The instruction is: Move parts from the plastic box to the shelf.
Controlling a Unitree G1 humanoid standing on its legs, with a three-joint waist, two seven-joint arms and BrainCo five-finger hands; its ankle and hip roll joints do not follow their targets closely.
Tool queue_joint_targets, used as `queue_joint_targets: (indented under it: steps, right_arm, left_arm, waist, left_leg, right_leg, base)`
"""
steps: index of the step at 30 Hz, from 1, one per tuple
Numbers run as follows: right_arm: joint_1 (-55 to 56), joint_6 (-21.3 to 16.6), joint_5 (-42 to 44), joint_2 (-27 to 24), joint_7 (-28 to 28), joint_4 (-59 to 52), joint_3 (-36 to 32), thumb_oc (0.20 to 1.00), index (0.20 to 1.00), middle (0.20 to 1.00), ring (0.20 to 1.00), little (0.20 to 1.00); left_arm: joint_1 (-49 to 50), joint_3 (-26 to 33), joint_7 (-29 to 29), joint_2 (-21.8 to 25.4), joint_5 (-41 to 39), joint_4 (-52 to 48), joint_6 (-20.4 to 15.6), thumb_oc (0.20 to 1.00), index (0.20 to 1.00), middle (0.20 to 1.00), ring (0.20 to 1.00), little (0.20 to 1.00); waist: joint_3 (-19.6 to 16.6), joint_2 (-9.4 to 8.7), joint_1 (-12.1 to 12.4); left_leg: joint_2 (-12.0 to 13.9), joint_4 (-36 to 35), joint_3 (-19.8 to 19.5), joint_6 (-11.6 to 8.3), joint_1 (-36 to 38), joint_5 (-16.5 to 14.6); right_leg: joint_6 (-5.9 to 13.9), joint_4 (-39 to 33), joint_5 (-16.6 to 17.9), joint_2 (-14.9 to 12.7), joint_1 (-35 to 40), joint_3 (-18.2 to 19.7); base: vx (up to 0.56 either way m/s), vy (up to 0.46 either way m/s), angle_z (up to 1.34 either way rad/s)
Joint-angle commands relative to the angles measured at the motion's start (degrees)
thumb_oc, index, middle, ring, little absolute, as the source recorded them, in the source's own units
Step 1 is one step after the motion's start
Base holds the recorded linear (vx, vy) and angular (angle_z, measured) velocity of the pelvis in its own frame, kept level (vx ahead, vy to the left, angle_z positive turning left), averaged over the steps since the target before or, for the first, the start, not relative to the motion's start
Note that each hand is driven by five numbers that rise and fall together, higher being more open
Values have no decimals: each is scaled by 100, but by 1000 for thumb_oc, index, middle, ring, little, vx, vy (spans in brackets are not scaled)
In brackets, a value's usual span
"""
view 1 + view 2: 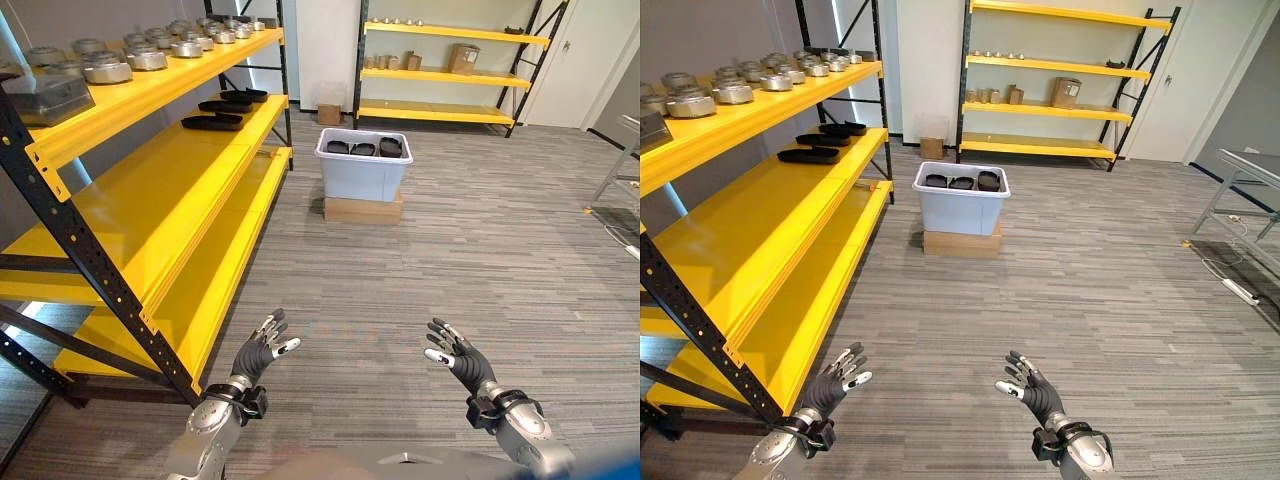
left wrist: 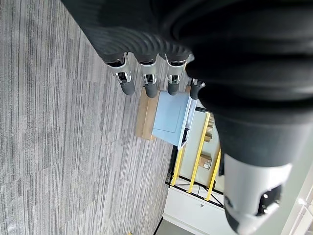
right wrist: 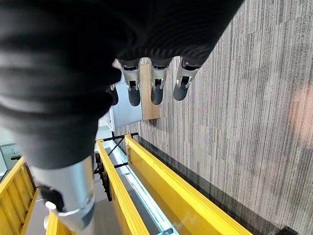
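Closest in, the robot's left hand (image 1: 262,350) and right hand (image 1: 458,356) are both raised over the grey carpet (image 1: 480,260), fingers spread and loosely straight, neither holding anything. The wrist views agree: straight fingers, carpet, box and shelving beyond them.

Just off to the left side runs the yellow shelf (image 1: 160,200), its long edge stretching away from the robot towards the back of the room. A few flat black parts (image 1: 212,121) already lie on its middle level, and round metal pieces (image 1: 107,70) sit in a row on the top level.

Straight ahead and well apart from both hands stands the plastic box (image 1: 362,165), pale and open-topped, resting on a low cardboard carton (image 1: 363,209). Dark parts in the box (image 1: 363,149) show over its rim, lined up side by side across its width. The box lies roughly between the two hands' lines, so neither hand looks clearly nearer; I'd judge the robot must walk forward before either can reach in.

Farther back, a second yellow rack (image 1: 450,70) stands against the wall
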Motion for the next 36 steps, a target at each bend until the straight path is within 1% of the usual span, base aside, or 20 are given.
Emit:
queue_joint_targets:
  steps: [1,6,8,9,15,16,17,18,19,20,21,22,24,25,27,28,30,32,34,36]
  right_arm:
    - [-315,-237,74,-140,23,-70,-98,1000,1000,1000,1000,1000]
    - [-325,-232,63,-163,46,-111,-100,1000,1000,1000,1000,1000]
    - [-370,-231,63,-170,41,-71,-89,1000,1000,1000,1000,1000]
    - [-451,-227,79,-174,27,-62,-70,1000,1000,1000,1000,1000]
    - [-590,-227,133,-111,-15,-36,-55,1000,1000,1000,1000,1000]
    - [-597,-210,141,-94,-16,-72,-59,1000,1000,1000,1000,1000]
    - [-599,-209,141,-94,-17,-73,-60,1000,1000,1000,1000,1000]
    - [-586,-220,147,-66,-24,-76,-74,1000,1000,1000,1000,1000]
    - [-550,-218,156,-46,-39,-96,-89,1000,1000,1000,1000,1000]
    - [-532,-221,168,-40,-46,-157,-90,1000,1000,1000,1000,1000]
    - [-533,-220,168,-40,-47,-157,-91,1000,1000,1000,1000,1000]
    - [-573,-243,184,-24,-87,-216,-121,1000,1000,1000,1000,1000]
    - [-570,-242,168,-39,-78,-264,-136,1000,1000,1000,1000,1000]
    - [-612,-251,201,-66,-52,-279,-141,1000,1000,1000,1000,1000]
    - [-621,-251,201,-82,-57,-313,-154,1000,1000,1000,1000,1000]
    - [-718,-273,186,-88,-76,-261,-155,1000,1000,1000,1000,1000]
    - [-733,-285,103,-109,-132,-352,-200,1000,1000,1000,1000,1000]
    - [-755,-308,60,-92,-169,-360,-227,1000,1000,1000,1000,1000]
    - [-929,-330,100,-114,-211,-272,-202,1000,1000,1000,1000,1000]
    - [-1030,-360,72,-135,-271,-278,-265,1000,1000,1000,1000,1000]
  left_arm:
    - [-233,4,-75,-67,-74,21,-212,1000,1000,1000,1000,1000]
    - [-236,15,-76,-40,-37,6,-219,1000,1000,1000,1000,1000]
    - [-275,22,-70,-26,-46,7,-221,1000,1000,1000,1000,1000]
    - [-336,19,-66,-2,-64,-12,-227,1000,1000,1000,1000,1000]
    - [-443,60,-10,108,2,-128,-227,1000,1000,1000,1000,1000]
    - [-501,85,8,124,54,-130,-237,1000,1000,1000,1000,1000]
    - [-502,86,9,124,55,-130,-236,1000,1000,1000,1000,1000]
    - [-545,77,15,106,69,-98,-234,1000,1000,1000,1000,1000]
    - [-561,80,25,102,96,-92,-226,1000,1000,1000,1000,1000]
    - [-581,85,55,96,111,-137,-226,1000,1000,1000,1000,1000]
    - [-582,86,55,95,111,-137,-225,1000,1000,1000,1000,1000]
    - [-643,106,105,131,166,-181,-223,1000,1000,1000,1000,1000]
    - [-637,127,96,129,178,-206,-224,1000,1000,1000,1000,1000]
    - [-709,117,109,92,222,-116,-243,1000,1000,1000,1000,1000]
    - [-705,124,108,89,223,-116,-242,1000,1000,1000,1000,1000]
    - [-804,135,111,67,271,-43,-258,1000,1000,1000,1000,1000]
    - [-787,160,133,1,252,-109,-267,1000,1000,1000,1000,1000]
    - [-834,120,157,-112,232,-42,-281,1000,1000,1000,1000,1000]
    - [-970,46,229,-244,171,82,-298,1000,1000,1000,1000,1000]
    - [-1068,-7,310,-354,55,149,-329,1000,1000,1000,1000,1000]
  waist:
    - [203,178,24]
    - [242,169,36]
    - [302,153,44]
    - [371,140,55]
    - [608,163,58]
    - [690,162,42]
    - [689,158,44]
    - [724,162,42]
    - [753,183,23]
    - [862,215,-12]
    - [863,213,-1]
    - [1011,340,-4]
    - [1004,365,-13]
    - [1008,346,-140]
    - [1031,322,-158]
    - [1054,284,-214]
    - [1064,267,-303]
    - [978,209,-297]
    - [875,249,-306]
    - [799,348,-354]
  left_leg:
    - [252,73,-378,16,-90,-228]
    - [248,185,-398,46,-109,-286]
    - [225,481,-424,90,-243,-421]
    - [163,840,-442,152,-388,-590]
    - [-87,1400,-578,391,-568,-934]
    - [-206,1569,-633,493,-583,-1055]
    - [-212,1585,-631,496,-595,-1062]
    - [-283,1663,-685,558,-609,-1105]
    - [-348,1689,-726,635,-570,-1134]
    - [-410,1674,-717,719,-463,-1168]
    - [-412,1675,-705,720,-464,-1170]
    - [-384,1626,-646,795,-354,-1179]
    - [-395,1535,-609,809,-232,-1219]
    - [-414,1268,-685,746,74,-1270]
    - [-424,1214,-700,719,153,-1297]
    - [-412,1141,-713,655,328,-1392]
    - [-363,1061,-769,540,552,-1522]
    - [-283,1146,-751,445,665,-1725]
    - [-168,1267,-713,406,670,-1791]
    - [33,1351,-701,309,717,-1812]
  right_leg:
    - [243,326,-169,-140,-182,58]
    - [241,494,-239,-151,-224,80]
    - [236,728,-314,-178,-317,93]
    - [247,1051,-416,-214,-434,121]
    - [344,2181,-562,-378,-854,218]
    - [354,2653,-339,-455,-1036,286]
    - [358,2669,-346,-460,-1050,292]
    - [365,2980,-167,-498,-1163,333]
    - [327,3398,165,-522,-1325,395]
    - [320,3926,722,-500,-1669,523]
    - [323,3937,722,-499,-1681,538]
    - [281,4350,633,-588,-2133,287]
    - [273,4284,503,-643,-2324,97]
    - [254,3548,243,-329,-2550,-39]
    - [275,3269,241,-307,-2507,-72]
    - [287,2432,260,-252,-2545,-230]
    - [370,1902,438,-238,-2657,-208]
    - [309,1771,389,-115,-2448,-147]
    - [217,1959,306,32,-2453,-203]
    - [96,2292,-2,167,-2536,-326]
  base:
    - [31,8,2]
    - [6,2,0]
    - [1,36,0]
    - [7,97,0]
    - [17,137,5]
    - [19,95,18]
    - [35,148,24]
    - [46,132,22]
    - [62,238,23]
    - [47,184,16]
    - [21,235,19]
    - [9,124,15]
    - [157,76,-4]
    - [299,-26,-19]
    - [211,-69,-18]
    - [211,-101,-14]
    - [269,-151,-4]
    - [248,-169,18]
    - [214,-146,36]
    - [279,-203,37]
